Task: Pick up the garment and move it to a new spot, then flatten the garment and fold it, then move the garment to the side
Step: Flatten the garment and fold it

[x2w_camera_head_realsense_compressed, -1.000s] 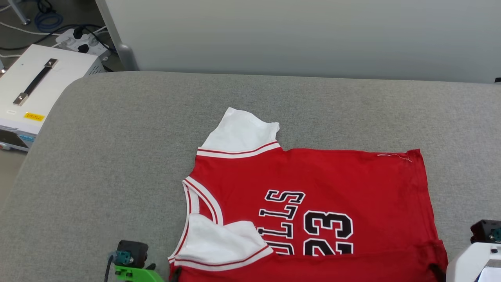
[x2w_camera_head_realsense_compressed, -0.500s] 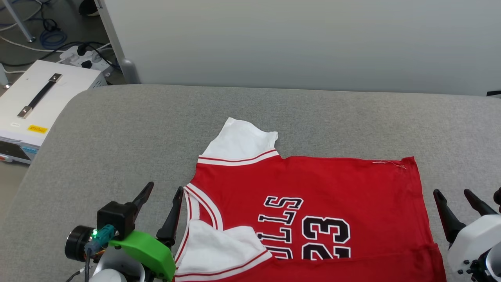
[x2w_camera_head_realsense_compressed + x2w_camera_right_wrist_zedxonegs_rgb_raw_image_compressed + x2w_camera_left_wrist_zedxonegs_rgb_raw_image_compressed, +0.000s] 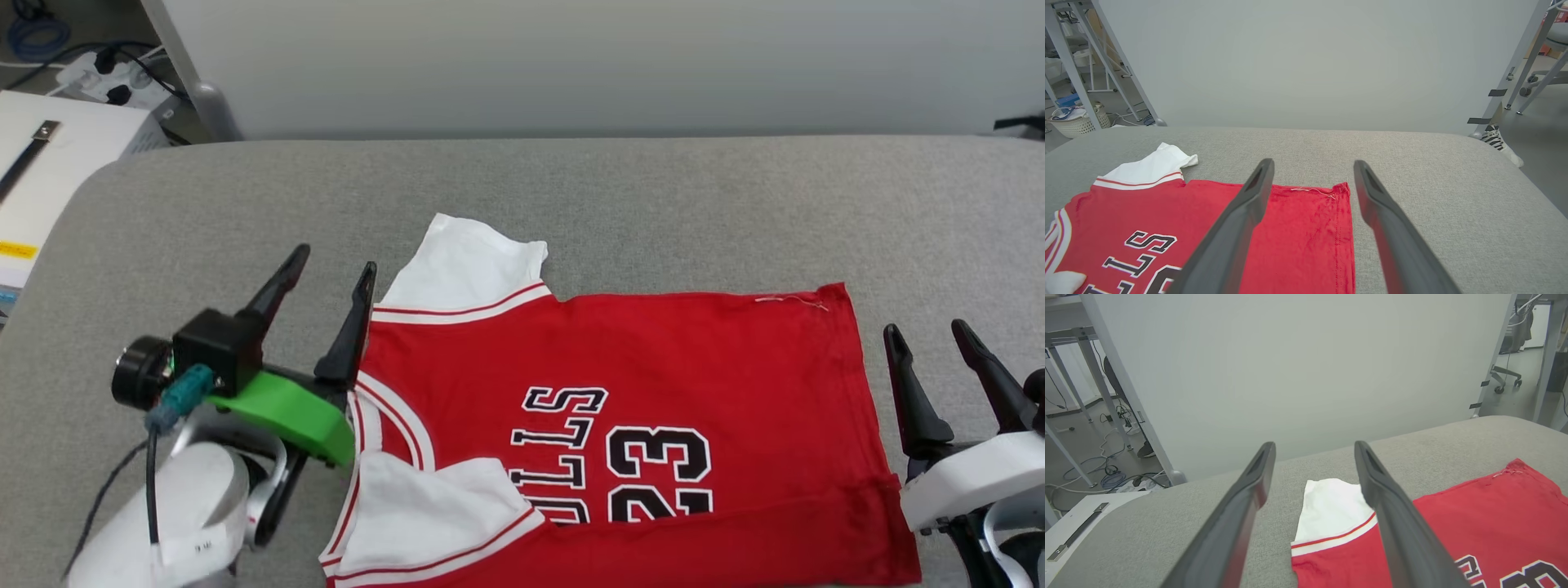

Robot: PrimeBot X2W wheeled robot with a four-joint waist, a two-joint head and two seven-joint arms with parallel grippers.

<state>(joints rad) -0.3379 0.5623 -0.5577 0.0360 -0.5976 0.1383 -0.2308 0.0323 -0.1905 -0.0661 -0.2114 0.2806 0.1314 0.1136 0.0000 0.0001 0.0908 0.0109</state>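
Your left gripper (image 3: 335, 259) stands wide and empty by the far shoulder of the garment (image 3: 653, 351). Your right gripper (image 3: 925, 328), equally wide, flanks the hem. It lies flat on the grey cushion (image 3: 571, 188), near edge seemingly folded over, so you're mid-fold. Next, pinch both far corners.

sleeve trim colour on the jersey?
Trim: white with a thin red stripe. Best in left wrist view.

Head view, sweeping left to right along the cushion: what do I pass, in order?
white box → left gripper, jaws open → garment, lying spread out → right gripper, jaws open
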